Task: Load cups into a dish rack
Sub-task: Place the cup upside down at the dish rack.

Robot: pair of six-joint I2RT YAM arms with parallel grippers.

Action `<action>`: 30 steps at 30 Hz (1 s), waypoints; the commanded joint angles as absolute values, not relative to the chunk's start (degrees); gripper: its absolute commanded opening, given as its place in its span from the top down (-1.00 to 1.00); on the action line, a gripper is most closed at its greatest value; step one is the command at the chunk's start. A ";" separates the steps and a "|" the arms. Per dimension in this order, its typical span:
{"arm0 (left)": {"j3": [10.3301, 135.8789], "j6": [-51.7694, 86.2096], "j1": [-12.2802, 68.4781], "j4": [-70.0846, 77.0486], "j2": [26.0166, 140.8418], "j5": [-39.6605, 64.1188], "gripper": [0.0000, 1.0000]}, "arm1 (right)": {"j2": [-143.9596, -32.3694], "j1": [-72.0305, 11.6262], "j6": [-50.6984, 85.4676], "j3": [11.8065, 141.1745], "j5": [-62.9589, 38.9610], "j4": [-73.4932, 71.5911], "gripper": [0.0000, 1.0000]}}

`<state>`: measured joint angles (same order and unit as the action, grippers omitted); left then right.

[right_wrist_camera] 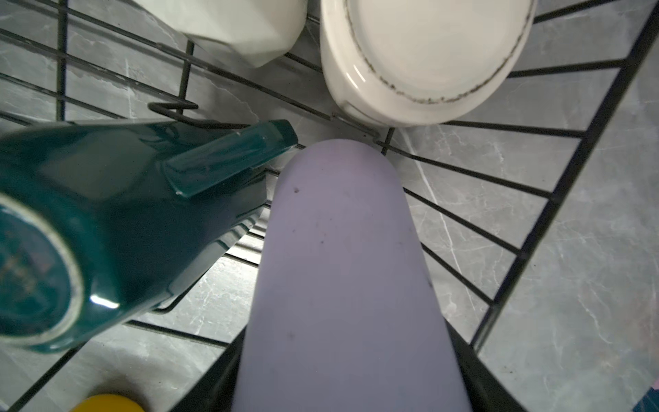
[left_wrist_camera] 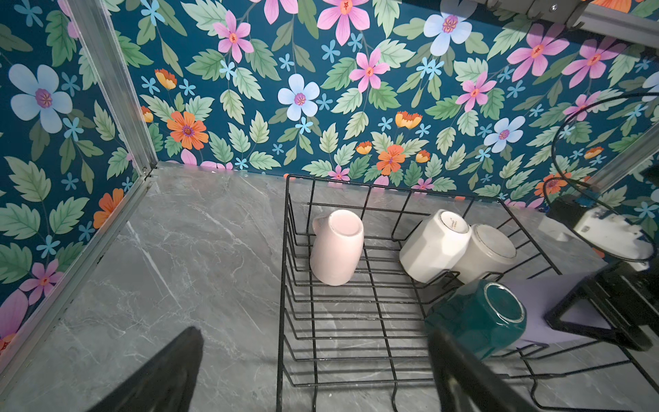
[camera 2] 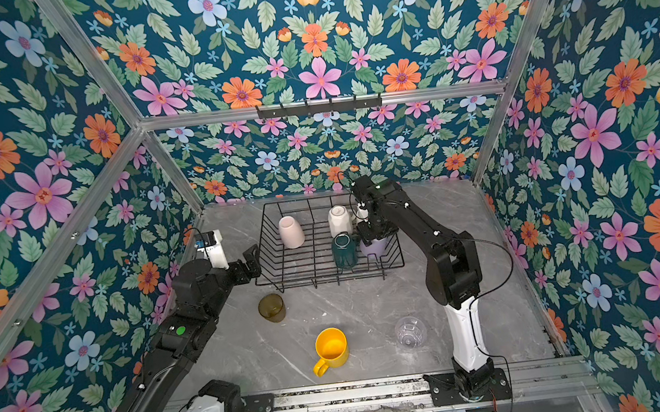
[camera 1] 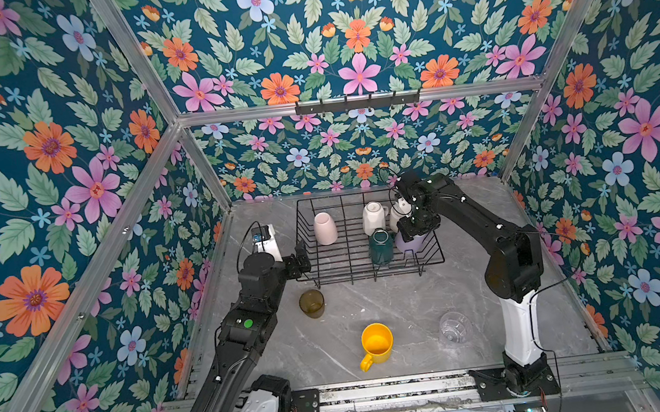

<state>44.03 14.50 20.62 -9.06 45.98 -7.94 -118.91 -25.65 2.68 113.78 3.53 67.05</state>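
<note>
The right hand (camera 1: 416,228) is gripping the lilac tumbler (right_wrist_camera: 342,267) by its sides, inside the dish rack (camera 1: 351,261) at the near right part. Whether the tumbler is touching the wires is hard to see. The dark green mug (camera 1: 381,245) is leaning just beside it. The white mug (camera 1: 374,217), a cream mug (camera 1: 399,208) and the pale pink mug (camera 1: 325,228) are sitting bottom-up farther back. The left hand (camera 1: 300,260) is hanging wide open, holding nothing, just beside the rack's left side. The olive-brown tumbler (camera 1: 312,303), the yellow mug (camera 1: 376,344) and the clear glass (camera 1: 455,327) are sitting on the surface (camera 1: 413,302), outside the rack.
</note>
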 commanded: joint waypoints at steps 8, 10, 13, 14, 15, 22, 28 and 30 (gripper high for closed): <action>45.69 13.27 20.50 -11.19 45.36 -9.05 -0.99 | -121.64 -25.67 2.72 115.41 3.35 67.95 0.02; 45.64 13.50 20.48 -11.33 45.18 -9.22 -0.99 | -121.62 -25.68 2.55 115.16 3.08 67.87 -0.34; 45.57 13.80 20.48 -11.33 45.08 -9.15 -0.99 | -120.97 -25.73 2.55 114.50 2.91 67.08 -0.44; 45.62 13.86 20.55 -11.32 44.99 -9.21 -0.99 | -120.75 -25.68 2.55 114.38 2.75 66.91 -0.49; 45.63 13.83 20.48 -11.33 45.00 -9.21 -0.99 | -120.60 -25.73 2.55 114.51 2.60 66.78 -0.54; 45.93 13.71 20.50 -11.60 44.66 -9.32 -0.99 | -120.27 -25.66 2.55 115.61 1.71 66.54 -0.69; 45.66 13.69 20.54 -11.75 44.00 -9.67 -0.99 | -118.41 -25.58 2.63 117.10 2.71 67.36 -0.69; 45.36 13.70 20.48 -11.74 43.69 -10.02 -0.99 | -115.41 -25.63 3.03 115.48 2.27 66.51 -0.69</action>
